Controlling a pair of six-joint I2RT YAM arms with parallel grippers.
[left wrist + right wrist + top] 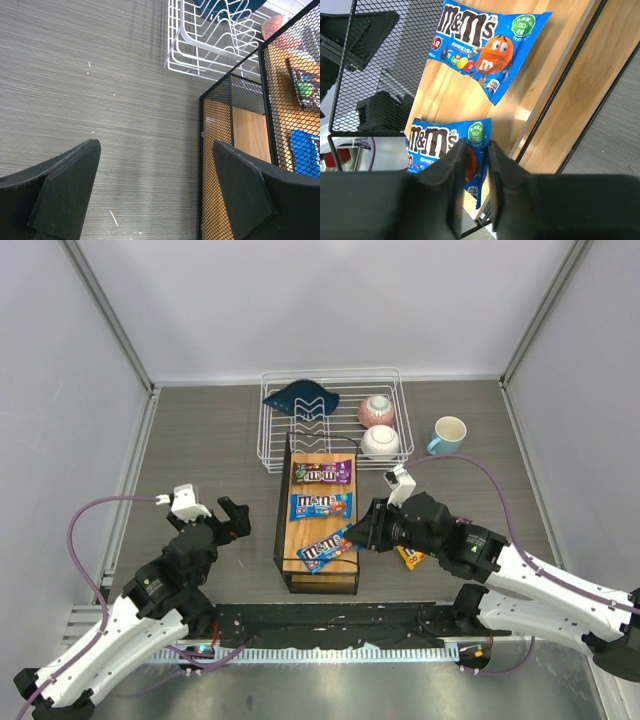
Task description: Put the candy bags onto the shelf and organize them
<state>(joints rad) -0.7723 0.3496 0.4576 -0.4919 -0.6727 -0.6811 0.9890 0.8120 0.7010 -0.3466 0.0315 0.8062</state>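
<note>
White wire dish rack (345,430) with dark blue item (305,397), pink bowl (376,410), white bowl (380,441); blue mug (449,434) beside.

The farther glossy blue candy packet (485,45) bears a large white-outlined brown "m&m's" logo and a round green badge reading "GO"; its smaller print is too fine to read; the nearer glossy blue candy packet (437,145) carries the same "m&m's" logo and green "GO" badge.
</note>
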